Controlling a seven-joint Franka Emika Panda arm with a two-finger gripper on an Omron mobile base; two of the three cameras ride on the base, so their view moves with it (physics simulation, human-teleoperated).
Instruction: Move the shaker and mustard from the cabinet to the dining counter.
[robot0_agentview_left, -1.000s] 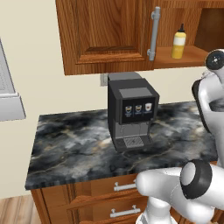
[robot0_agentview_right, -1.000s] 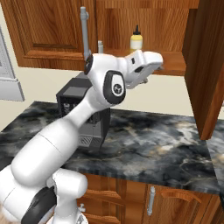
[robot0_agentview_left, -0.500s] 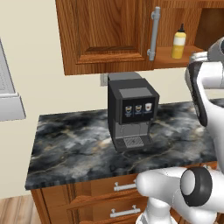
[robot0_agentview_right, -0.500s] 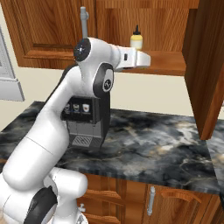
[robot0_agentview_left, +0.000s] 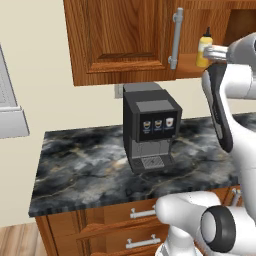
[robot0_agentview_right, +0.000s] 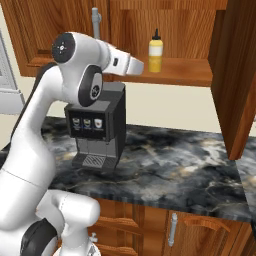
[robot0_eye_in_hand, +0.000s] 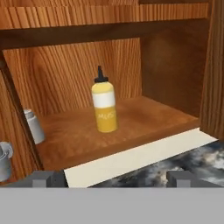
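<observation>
Hand view shows the mustard (robot0_eye_in_hand: 104, 106) upright mid-shelf in the cabinet (robot0_eye_in_hand: 65, 61), shaker (robot0_eye_in_hand: 34, 126) half-hidden left, the empty gripper (robot0_eye_in_hand: 116, 178) spread wide (a high reach could topple the bottle).

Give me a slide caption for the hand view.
Mustard upright on the open cabinet shelf, shaker at its left edge.

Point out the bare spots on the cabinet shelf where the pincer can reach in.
Cabinet shelf: the widest bare patch lies between the mustard and the far side wall, as the hand view shows it. A narrower gap separates the mustard from the shaker. The shaker's corner is crowded, tight beside the door edge.
</observation>
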